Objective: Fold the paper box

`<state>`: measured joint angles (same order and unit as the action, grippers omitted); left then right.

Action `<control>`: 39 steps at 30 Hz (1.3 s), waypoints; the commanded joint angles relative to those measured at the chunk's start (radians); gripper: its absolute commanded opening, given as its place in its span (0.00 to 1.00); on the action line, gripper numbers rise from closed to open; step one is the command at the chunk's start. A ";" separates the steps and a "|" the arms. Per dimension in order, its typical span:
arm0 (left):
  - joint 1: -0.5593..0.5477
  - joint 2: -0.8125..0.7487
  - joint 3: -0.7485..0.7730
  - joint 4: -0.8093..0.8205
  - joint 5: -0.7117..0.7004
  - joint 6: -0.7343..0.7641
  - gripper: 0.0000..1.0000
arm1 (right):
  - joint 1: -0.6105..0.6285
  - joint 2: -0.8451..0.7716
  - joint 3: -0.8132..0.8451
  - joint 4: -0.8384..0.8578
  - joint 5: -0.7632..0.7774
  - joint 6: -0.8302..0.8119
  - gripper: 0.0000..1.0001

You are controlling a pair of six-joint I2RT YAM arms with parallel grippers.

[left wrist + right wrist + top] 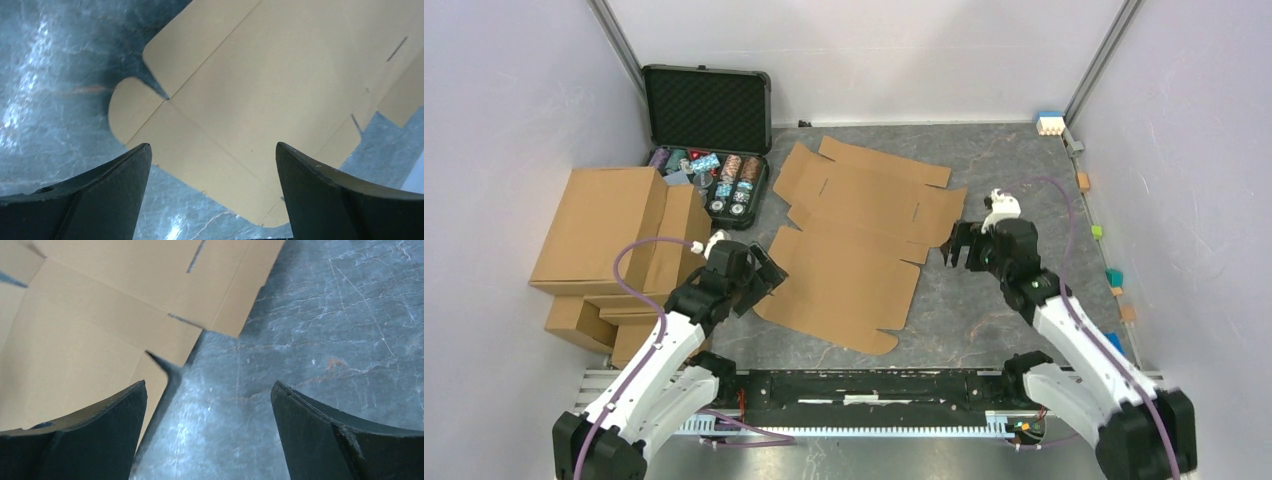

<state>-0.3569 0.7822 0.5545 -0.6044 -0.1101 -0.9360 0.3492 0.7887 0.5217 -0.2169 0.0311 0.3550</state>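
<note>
Right at the near edge there's the black rail (864, 385) with both arm bases on it. The left arm (659, 350) reaches up and inward, and its jaws are spread wide with nothing between them. They sit over the near-left corner of the paper box (854, 250). In the left wrist view the two dark fingers (90, 195) frame a rounded corner flap and a couple of creases of the cardboard (280, 90). They don't touch it.

The right arm (1074, 335) comes in from the other side, and its jaws are wide apart as well, holding nothing. They're at the right edge of the sheet. In the right wrist view one finger (340, 435) is over bare grey marbled surface (994, 300) and the other is over the cardboard edge (100, 315).

The paper box itself is still a flat die-cut sheet, flaps out. It lies a bit diagonally in the middle of the surface, between the two arms.

Left of it is a pile of brown ready-made cartons (609, 235), just beside the left arm. Behind those, at the far left, is an open black foam-lined case (709, 110) full of poker chips (729, 185), close to the sheet's far-left flap. A few small coloured blocks (1114, 275) line the right wall, with a blue and white one (1050, 123) in the far corner.
</note>
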 commanded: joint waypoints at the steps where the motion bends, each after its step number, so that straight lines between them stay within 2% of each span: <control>1: -0.003 -0.015 0.012 -0.131 0.014 -0.058 1.00 | -0.132 0.226 0.075 0.164 -0.100 0.019 0.98; 6: -0.003 -0.019 -0.018 -0.133 0.025 -0.081 1.00 | -0.216 0.466 0.126 0.328 -0.111 0.102 0.94; 12: -0.004 0.001 -0.026 -0.116 0.063 -0.077 1.00 | -0.233 0.703 0.212 0.480 -0.210 0.191 0.66; 13: -0.004 0.006 -0.027 -0.116 0.068 -0.074 1.00 | -0.233 0.730 0.223 0.508 -0.239 0.204 0.60; 15: -0.004 0.008 -0.032 -0.117 0.077 -0.079 1.00 | -0.236 0.777 0.242 0.540 -0.274 0.223 0.41; 17: -0.004 0.008 -0.038 -0.114 0.080 -0.083 1.00 | -0.252 0.788 0.238 0.547 -0.270 0.242 0.13; 18: -0.004 0.009 -0.040 -0.115 0.082 -0.083 1.00 | -0.266 0.772 0.210 0.565 -0.257 0.253 0.04; 19: -0.004 0.009 -0.043 -0.114 0.082 -0.083 1.00 | -0.290 0.741 0.176 0.586 -0.243 0.273 0.01; 23: -0.004 0.003 -0.070 -0.075 0.105 -0.087 0.98 | -0.401 0.569 -0.020 0.635 -0.171 0.323 0.00; 30: -0.010 0.086 -0.147 0.138 0.231 -0.111 0.96 | -0.414 0.120 -0.373 0.570 -0.047 0.356 0.01; 34: -0.014 0.150 -0.182 0.284 0.238 -0.093 0.95 | -0.414 -0.044 -0.433 0.476 0.000 0.354 0.01; 39: -0.013 0.225 -0.201 0.393 0.225 -0.019 0.93 | -0.414 -0.086 -0.428 0.424 -0.017 0.331 0.00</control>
<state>-0.3691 0.9607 0.3798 -0.3470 0.1020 -0.9970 -0.0673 0.7227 0.0872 0.2436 -0.0124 0.6949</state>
